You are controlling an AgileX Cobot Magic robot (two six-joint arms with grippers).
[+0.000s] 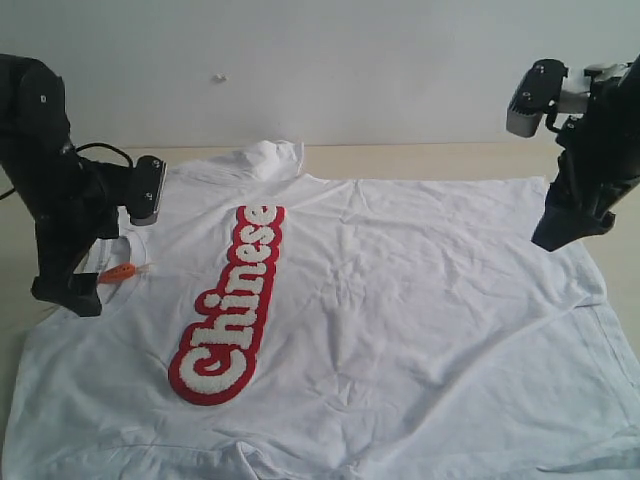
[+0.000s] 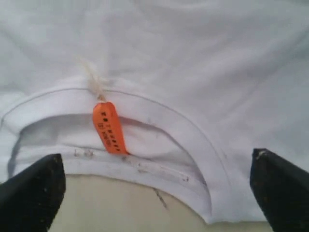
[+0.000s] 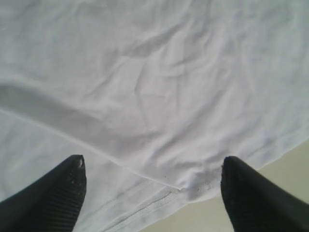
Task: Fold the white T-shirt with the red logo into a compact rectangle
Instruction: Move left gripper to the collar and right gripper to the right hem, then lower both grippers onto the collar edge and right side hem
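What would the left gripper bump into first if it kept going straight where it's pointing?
Probably the shirt collar by the orange tag; the left gripper hangs open over it. Depth is unclear.

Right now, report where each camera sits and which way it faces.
Exterior: off the arms, facing the wall, looking down on the white T-shirt and red logo; left arm and right arm show.
Left wrist: on the left arm, looking down at the collar; open left end effector shows.
Right wrist: on the right arm, looking down at the hem; open right end effector shows.
Shared: exterior and left wrist both show the orange tag.
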